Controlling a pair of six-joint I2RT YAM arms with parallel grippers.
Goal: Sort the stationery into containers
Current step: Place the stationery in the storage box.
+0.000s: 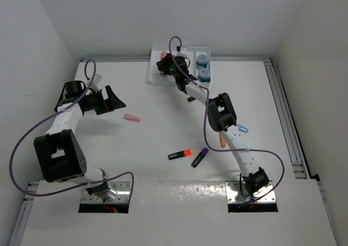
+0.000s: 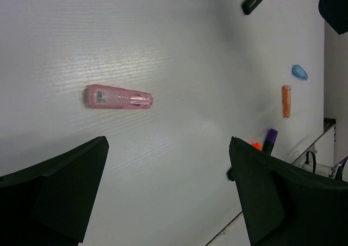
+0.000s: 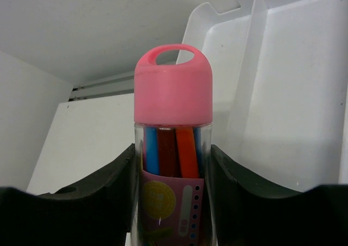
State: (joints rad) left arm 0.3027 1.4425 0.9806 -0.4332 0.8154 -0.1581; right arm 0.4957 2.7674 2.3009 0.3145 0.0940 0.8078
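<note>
Two arms, top view: right gripper (image 1: pixel 166 65) holds a pink-capped tube (image 1: pixel 163 55) over the white tray (image 1: pixel 153 73); left gripper (image 1: pixel 109 99) gapes near a pink stick (image 1: pixel 131 117). Left wrist: pink stick (image 2: pixel 118 97) lies ahead, untouched. Right wrist: jaws clamp the pink-capped tube (image 3: pixel 173 93); lower it into one compartment before releasing.

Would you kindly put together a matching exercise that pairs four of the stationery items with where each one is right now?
Items:
1. pink-capped tube
2. pink stick
3. blue round pieces
4. orange-ended highlighter

Places:
A. inside the white tray
B. on the table beside the purple-ended highlighter
C. held in the right gripper
D. alone on the table in front of the open left gripper

Pairs: 1-C; 2-D; 3-A; 4-B
</note>
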